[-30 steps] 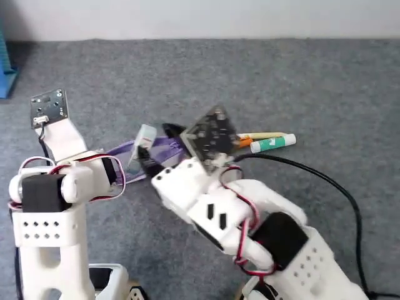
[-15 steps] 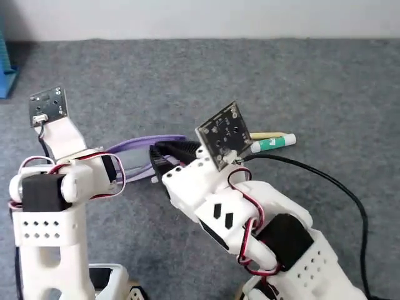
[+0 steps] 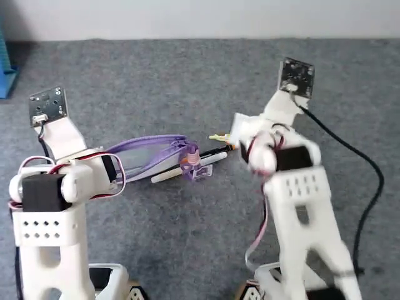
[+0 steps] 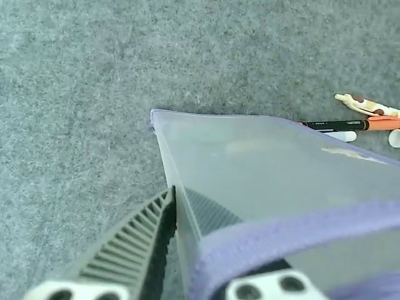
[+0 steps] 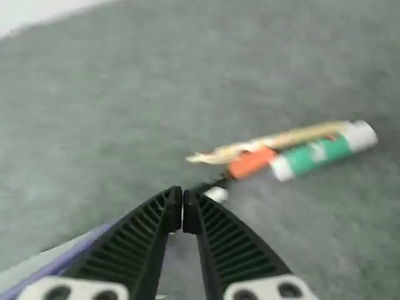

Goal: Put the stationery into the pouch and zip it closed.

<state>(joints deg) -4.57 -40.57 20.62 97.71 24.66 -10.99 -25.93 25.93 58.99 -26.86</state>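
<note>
A clear pouch [image 3: 147, 156] with a purple zip edge lies at mid-table. My left gripper [image 4: 187, 262] is shut on the pouch [image 4: 262, 169] at its end, one ribbed finger [image 4: 125, 250] against its outer wall. A black marker with an orange end and a white pen [image 3: 190, 165] lie slanted at the pouch's open mouth, beside a pink zip charm [image 3: 187, 157]. My right gripper [image 5: 182, 201] is shut with nothing in it, hovering just short of the marker's orange end [image 5: 250, 165], a cream pen [image 5: 281, 139] and a green and white glue stick [image 5: 325, 150]. The cream pen's tip [image 3: 217, 136] pokes out beside the right arm.
Grey carpet covers the table. A black cable [image 3: 362, 169] trails from the right arm's wrist toward the right edge. A blue object [image 3: 5, 75] stands at the far left edge. Open carpet lies behind and to the right of the stationery.
The right arm has swung off the pouch to the right and upright, uncovering the pouch and the marker and pen at its mouth. The left arm has held still with the pouch.
</note>
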